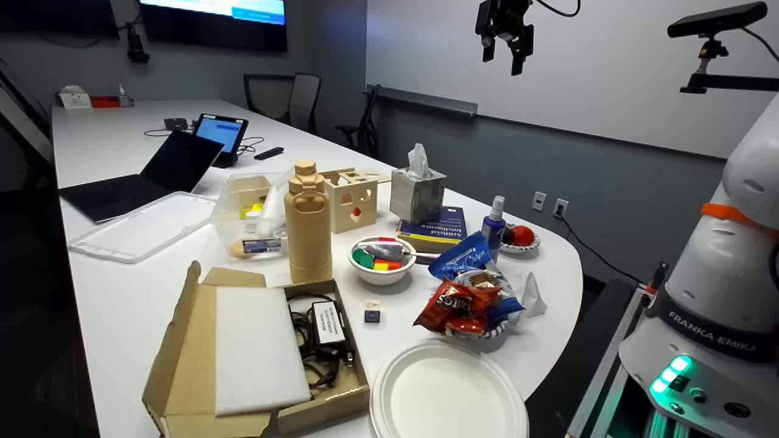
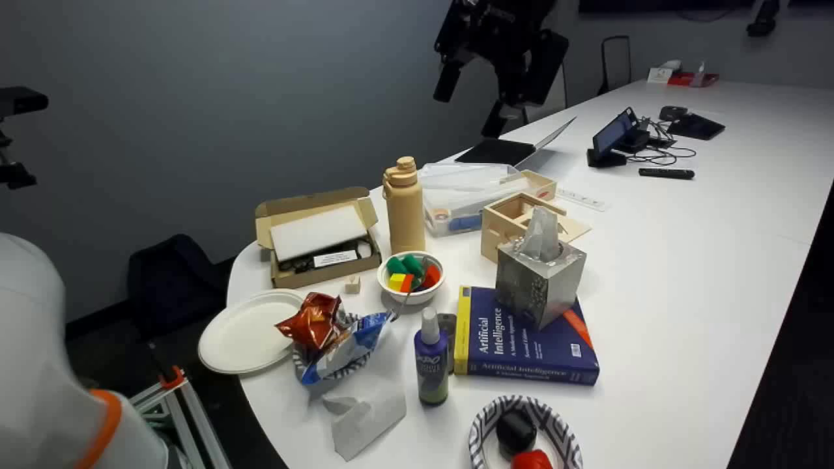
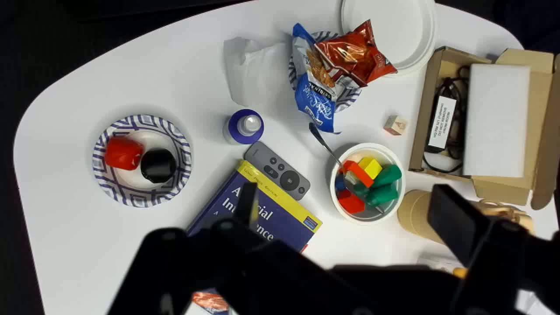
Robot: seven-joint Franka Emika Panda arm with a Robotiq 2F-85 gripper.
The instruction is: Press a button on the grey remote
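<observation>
You're holding the gripper (image 1: 503,59) well above the book (image 3: 280,223), fingers parted with nothing between them, probably so it's standing clear of the upright spray bottle (image 3: 245,127) near the book's corner. The grey remote (image 3: 278,170) is lying flat just beside the book's yellow spine, buttons (image 3: 289,180) facing up, so it's inviting a press from overhead. You're probably needing the fingers brought together, as the buttons are sitting close to each other.
</observation>
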